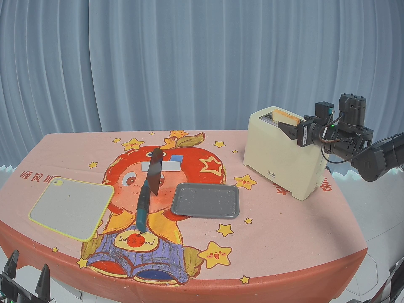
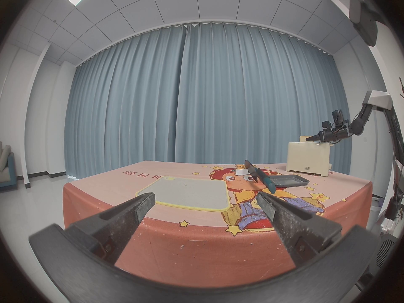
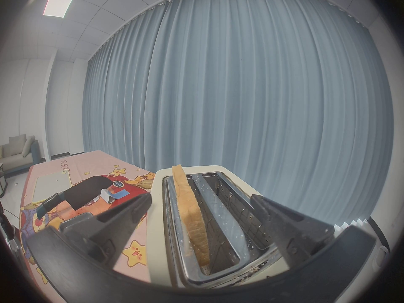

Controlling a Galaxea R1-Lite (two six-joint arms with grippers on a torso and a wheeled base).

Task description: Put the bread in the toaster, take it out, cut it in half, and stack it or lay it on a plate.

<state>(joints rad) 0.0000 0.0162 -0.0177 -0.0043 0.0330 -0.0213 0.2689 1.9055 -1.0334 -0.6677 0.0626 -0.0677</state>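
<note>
1. The bread [image 1: 285, 116] stands on edge in one slot of the toaster [image 1: 282, 152], the slot on the toaster's left. Its top edge pokes above the rim, and the slot beside it is empty.
2. My right hand [image 1: 289, 129] hovers level with the toaster's top at its right end. Its fingers are spread wide with the slice between them, and they are near the slice but not touching it.
3. My left hand [image 2: 205, 196] is released too, parked low off the table's [image 1: 294, 232] front edge, far to the toaster's left.
4. The plate [image 1: 206, 200] lies just left of the toaster, the knife [image 1: 147, 190] is beyond it, and the board [image 1: 71, 207] is farthest from the toaster.
5. I judge the lift-out is the step in hand.
6. Risks as I see them:
   - Little crust shows above the rim, so a shallow pinch could tear or crumble the slice.
   - A finger set too low may catch the slot's metal wall, which could jam the hand or drag the toaster.
   - The slice leans against one side of its slot. An off-centre close could push it deeper rather than grip it.
   - The toaster sits near the table's right edge, so a sideways tug might slide it toward that edge.
   - It is a long carry away from the toaster, past plate and knife, so a weak grip could drop the bread short of the board.
</note>
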